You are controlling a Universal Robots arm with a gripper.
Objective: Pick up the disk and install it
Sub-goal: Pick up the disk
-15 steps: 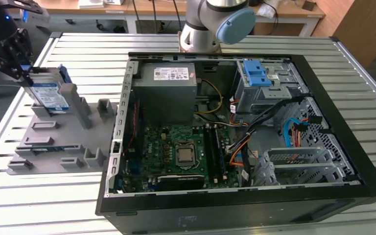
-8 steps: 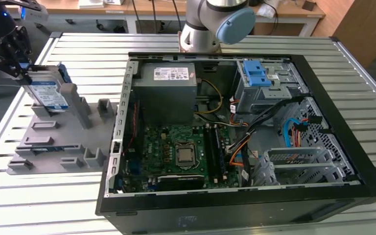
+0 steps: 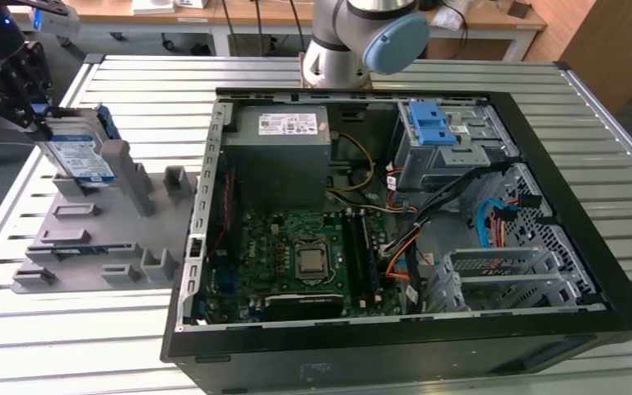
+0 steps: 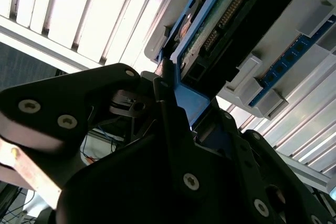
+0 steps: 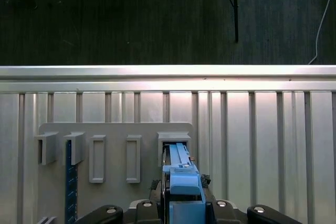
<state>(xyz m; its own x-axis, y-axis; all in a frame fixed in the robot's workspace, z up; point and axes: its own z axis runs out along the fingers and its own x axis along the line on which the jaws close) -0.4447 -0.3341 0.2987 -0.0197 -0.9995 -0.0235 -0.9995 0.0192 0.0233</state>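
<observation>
The disk [image 3: 78, 154] stands on edge at the far end of a grey slotted holder [image 3: 102, 239], at the exterior view's left. It is silver-grey with a white-and-blue label and a blue bracket. My gripper [image 3: 33, 109] sits at its upper end, shut on the blue tab. In the second wrist view the black fingers [image 4: 168, 95] pinch the blue bracket, and the disk's [image 4: 231, 19] circuit-board side runs away from them. In the first wrist view the blue bracket of the disk [image 5: 181, 174] reaches from the gripper [image 5: 181, 198] into a slot of the holder [image 5: 115, 129].
An open computer case [image 3: 579, 247] lies flat on the slatted metal table [image 3: 151, 74], to the exterior view's right of the holder. Inside are a grey power-supply box [image 3: 283, 152], a motherboard [image 3: 305, 255] and a grey cage with blue clips [image 3: 437, 127]. The arm's base [image 3: 344, 49] stands behind the case.
</observation>
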